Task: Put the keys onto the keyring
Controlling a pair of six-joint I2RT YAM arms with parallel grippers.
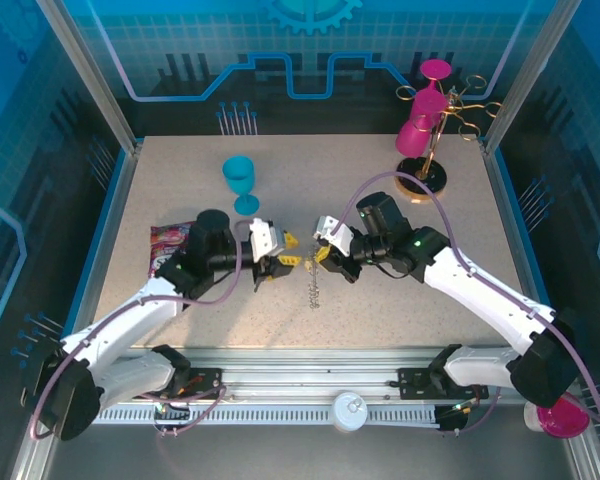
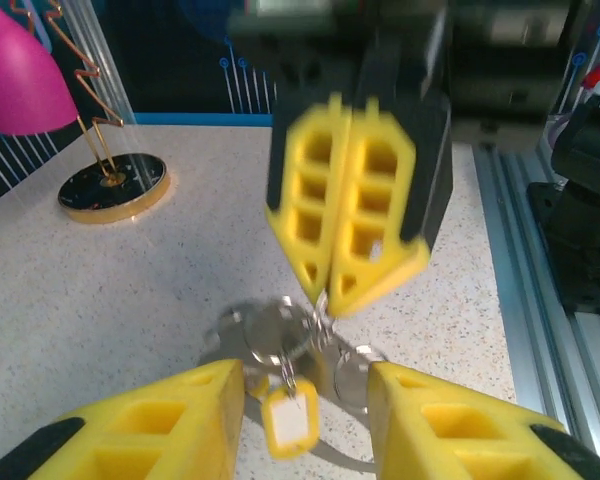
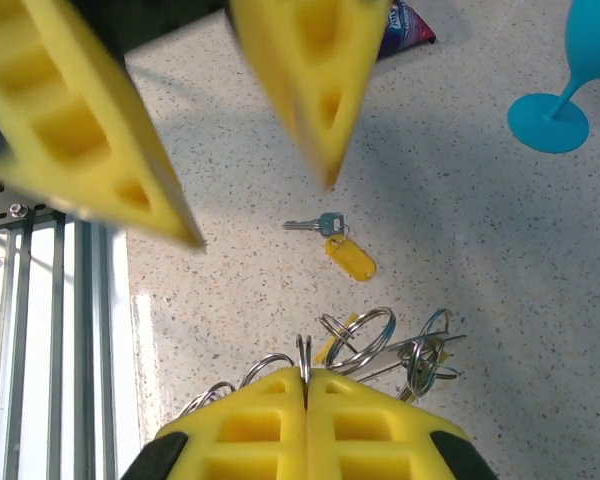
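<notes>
Right wrist shows one yellow-tagged silver key (image 3: 318,224).

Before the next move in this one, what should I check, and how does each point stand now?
1. Right gripper shut on the keyring: ok.
2. Left gripper facing the rings, fingers apart: ok.
3. Key pinched in the left gripper: not ok.
4. Loose key with its yellow tag lying on the table, apart from the rings: ok.
5. Ring's split opened for threading: cannot tell.
6. Blue goblet standing away from both grippers: ok.
</notes>
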